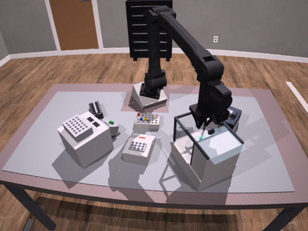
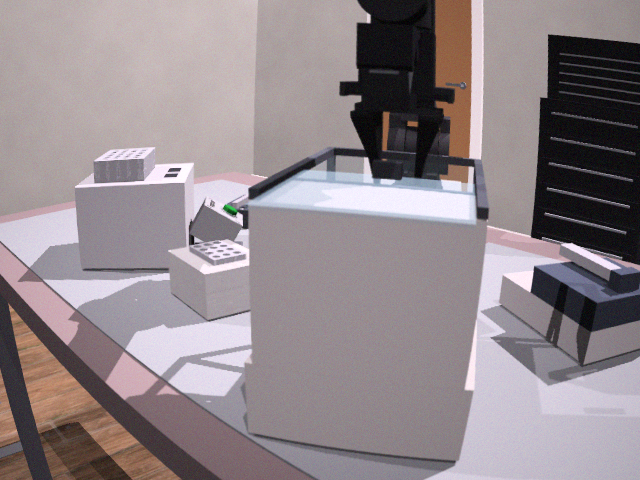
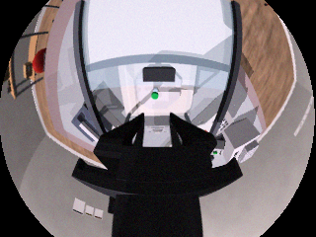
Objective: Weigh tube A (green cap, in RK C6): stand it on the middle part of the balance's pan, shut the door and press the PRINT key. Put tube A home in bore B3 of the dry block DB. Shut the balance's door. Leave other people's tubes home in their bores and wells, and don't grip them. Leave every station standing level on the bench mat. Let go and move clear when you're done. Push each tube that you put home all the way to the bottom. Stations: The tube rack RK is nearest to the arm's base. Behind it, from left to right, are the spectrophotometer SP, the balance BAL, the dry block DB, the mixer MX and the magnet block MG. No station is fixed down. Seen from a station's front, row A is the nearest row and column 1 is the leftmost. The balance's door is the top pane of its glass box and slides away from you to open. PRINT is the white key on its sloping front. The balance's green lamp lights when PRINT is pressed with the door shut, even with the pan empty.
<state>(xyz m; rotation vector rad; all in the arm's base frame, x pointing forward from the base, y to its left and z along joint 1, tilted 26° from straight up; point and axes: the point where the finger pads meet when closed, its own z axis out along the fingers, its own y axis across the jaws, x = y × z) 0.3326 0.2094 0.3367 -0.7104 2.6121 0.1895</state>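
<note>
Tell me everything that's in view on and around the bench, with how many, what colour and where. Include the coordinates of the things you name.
Balance (image 1: pixel 216 165) (image 2: pixel 361 330): one, off-white, right in top view
Tube A's cap (image 1: pixel 200 137) (image 3: pixel 155 95): one, green, inside balance
Tube rack (image 1: pixel 147 126): one, pale, before arm's base
Other rack caps: three, red, blue, yellow
Dry block (image 1: pixel 135 156) (image 2: pixel 209 289): one, off-white, centre
Large boxy station: one, white, left
Drawer cabinet: one, black, by wall
Door: one, brown, back wall
Arm: one, black
Gripper (image 1: pixel 205 126) (image 2: pixel 398 173) (image 3: pixel 157 116): one, black, above balance
</note>
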